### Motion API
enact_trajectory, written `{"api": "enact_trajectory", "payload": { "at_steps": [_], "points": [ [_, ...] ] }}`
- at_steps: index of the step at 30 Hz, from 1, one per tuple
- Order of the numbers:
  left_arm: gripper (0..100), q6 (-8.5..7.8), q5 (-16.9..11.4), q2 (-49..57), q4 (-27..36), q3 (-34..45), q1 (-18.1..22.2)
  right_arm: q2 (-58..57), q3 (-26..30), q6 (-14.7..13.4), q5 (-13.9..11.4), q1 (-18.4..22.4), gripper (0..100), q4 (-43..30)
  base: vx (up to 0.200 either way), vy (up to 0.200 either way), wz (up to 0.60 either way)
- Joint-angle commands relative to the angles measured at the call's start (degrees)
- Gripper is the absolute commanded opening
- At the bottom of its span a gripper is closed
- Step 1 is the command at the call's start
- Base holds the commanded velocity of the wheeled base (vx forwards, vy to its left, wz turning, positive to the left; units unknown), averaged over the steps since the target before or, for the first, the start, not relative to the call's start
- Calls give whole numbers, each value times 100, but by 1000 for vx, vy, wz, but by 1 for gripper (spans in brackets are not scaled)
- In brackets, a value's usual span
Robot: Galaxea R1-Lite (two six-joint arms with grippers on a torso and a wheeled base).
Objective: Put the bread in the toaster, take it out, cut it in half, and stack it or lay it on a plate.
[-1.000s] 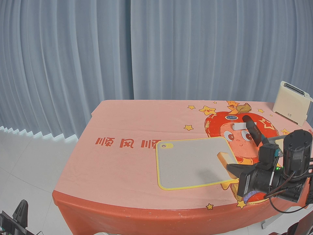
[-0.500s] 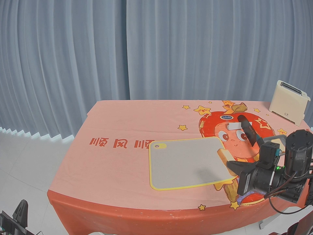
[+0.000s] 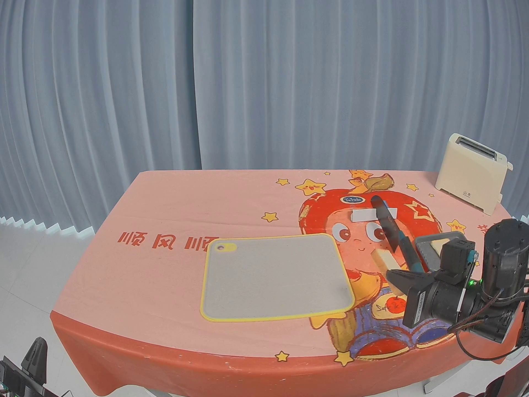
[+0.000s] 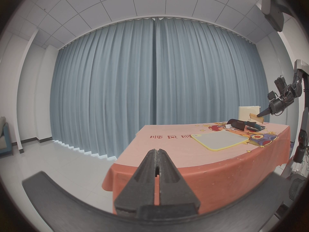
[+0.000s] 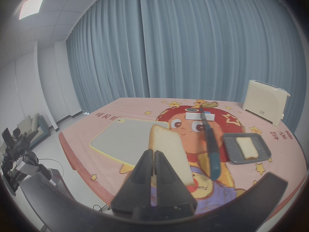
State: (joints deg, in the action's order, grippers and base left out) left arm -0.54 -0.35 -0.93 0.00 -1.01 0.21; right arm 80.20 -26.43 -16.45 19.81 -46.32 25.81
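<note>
Holding pale oblong bread half-slice (image 5: 169, 149) clamped in black right gripper (image 5: 154, 151), above pink-clothed table's (image 3: 165, 216) near right edge | cream slotted toaster (image 3: 471, 172): far right corner | advice: carry half to grey tray, line it with the other half, lower gently | left gripper (image 4: 157, 153): closed, empty

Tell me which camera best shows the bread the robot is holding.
The right wrist view: the bread faces it broadly, pinched in the right end effector. The head view catches just a tilted piece beyond the end effector; the left wrist view shows a distant speck.
</note>
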Motion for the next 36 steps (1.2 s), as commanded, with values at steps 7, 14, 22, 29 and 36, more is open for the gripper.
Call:
{"api": "enact_trajectory", "payload": {
  "at_steps": [7, 14, 22, 29, 36],
  "points": [
    [0, 1, -9, 93, 0, 101, -3, 4, -38, 1, 111, 36, 0, 12, 0, -114, 0],
    [0, 1, 0, 93, 0, 101, -3, 4, -55, 1, 234, 71, 0, 12, 0, 0, 0],
    [0, 1, -9, 93, 0, 101, -3, 31, -90, 27, 278, 379, 0, 12, 0, 0, 0],
    [0, 1, -9, 93, 0, 101, -3, 83, -117, 36, 269, 669, 0, 12, 0, 0, 0],
    [0, 1, -9, 93, 0, 101, -3, 180, -134, 45, 234, 1055, 0, 12, 0, 0, 0]
  ]
}}
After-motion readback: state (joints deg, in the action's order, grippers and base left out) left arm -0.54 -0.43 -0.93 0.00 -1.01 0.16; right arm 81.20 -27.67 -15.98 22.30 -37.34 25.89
